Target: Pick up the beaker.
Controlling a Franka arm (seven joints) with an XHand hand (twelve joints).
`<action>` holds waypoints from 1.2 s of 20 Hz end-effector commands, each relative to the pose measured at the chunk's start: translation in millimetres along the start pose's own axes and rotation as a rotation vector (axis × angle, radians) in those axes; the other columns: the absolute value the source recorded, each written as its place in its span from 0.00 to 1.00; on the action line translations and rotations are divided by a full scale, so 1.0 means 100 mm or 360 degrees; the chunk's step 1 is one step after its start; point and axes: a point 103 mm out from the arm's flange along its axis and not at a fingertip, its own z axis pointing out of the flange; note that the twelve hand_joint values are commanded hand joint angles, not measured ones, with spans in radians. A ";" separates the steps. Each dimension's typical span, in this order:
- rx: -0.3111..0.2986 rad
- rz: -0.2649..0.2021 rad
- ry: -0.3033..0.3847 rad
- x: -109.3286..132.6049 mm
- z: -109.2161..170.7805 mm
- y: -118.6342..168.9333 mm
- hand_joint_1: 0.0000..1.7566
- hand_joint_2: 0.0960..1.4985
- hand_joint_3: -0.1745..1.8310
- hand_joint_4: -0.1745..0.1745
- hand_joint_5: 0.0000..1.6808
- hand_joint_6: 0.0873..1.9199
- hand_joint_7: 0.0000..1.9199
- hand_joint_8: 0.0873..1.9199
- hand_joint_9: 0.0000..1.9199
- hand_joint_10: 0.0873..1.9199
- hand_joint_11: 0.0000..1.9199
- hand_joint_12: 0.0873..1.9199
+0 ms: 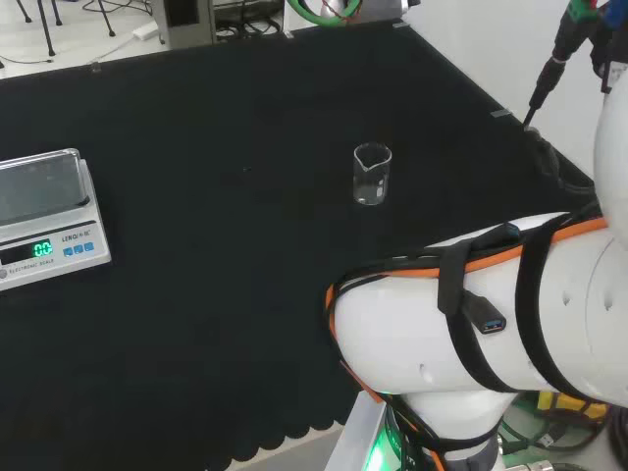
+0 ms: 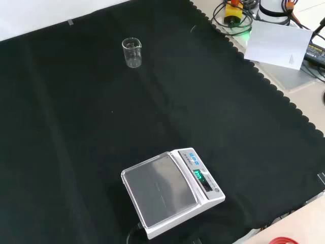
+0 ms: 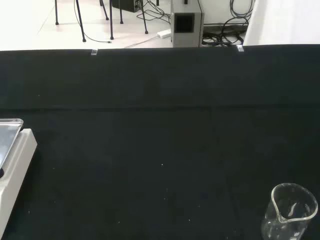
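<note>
A small clear glass beaker (image 1: 372, 175) stands upright on the black cloth, with nothing in it that I can see. In the front view the beaker (image 2: 132, 52) sits near the far edge of the cloth, left of the middle. The wrist view has the beaker (image 3: 290, 212) close by, its spout turned toward the camera. In the head view the arm's white links (image 1: 491, 324) stand nearer than the beaker and to its right.
A white scale (image 1: 44, 218) with a steel pan and a lit green display stands at the left in the head view. The same scale (image 2: 170, 190) is near the front edge in the front view, and its corner (image 3: 12, 160) shows in the wrist view. Cables and a white box (image 2: 277, 43) lie off the cloth.
</note>
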 end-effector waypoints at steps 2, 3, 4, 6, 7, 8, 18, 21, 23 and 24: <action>0.0000 0.0020 0.0008 -0.20 0.04 0.00 0.19 0.36 0.25 0.54 0.08 0.00 0.14 0.33 0.17 0.39 0.03 0.79; 0.0009 0.0024 0.0007 -0.27 0.07 0.00 0.19 0.38 0.22 0.54 0.09 0.00 0.14 0.33 0.17 0.40 0.02 0.81; 0.0014 0.0026 0.0011 -0.32 0.08 0.00 0.19 0.39 0.21 0.54 0.09 0.00 0.14 0.33 0.16 0.40 0.01 0.82; 0.0019 0.0042 0.0003 -0.40 0.13 0.00 0.20 0.40 0.18 0.54 0.09 0.00 0.13 0.33 0.16 0.40 0.01 0.82; 0.0020 0.0056 -0.0003 -0.45 0.18 0.02 0.20 0.41 0.18 0.54 0.09 0.00 0.13 0.33 0.16 0.40 0.01 0.83; 0.0016 0.0068 0.0003 -0.50 0.25 0.04 0.20 0.41 0.17 0.54 0.10 0.00 0.13 0.33 0.16 0.41 0.01 0.83; -0.0082 0.0173 -0.0111 -0.80 1.44 0.34 0.24 0.42 0.15 0.55 0.07 0.00 0.07 0.33 0.13 0.41 0.00 0.83; -0.0039 0.0191 -0.0101 -0.70 1.69 0.44 0.25 0.43 0.15 0.56 0.07 0.00 0.07 0.33 0.13 0.41 0.00 0.82; -0.0011 0.0205 -0.0073 -0.68 1.84 0.47 0.25 0.43 0.15 0.56 0.07 0.00 0.07 0.33 0.13 0.41 0.00 0.82; 0.0016 0.0213 -0.0053 -0.69 1.93 0.48 0.25 0.43 0.15 0.56 0.07 0.00 0.07 0.33 0.13 0.41 0.00 0.82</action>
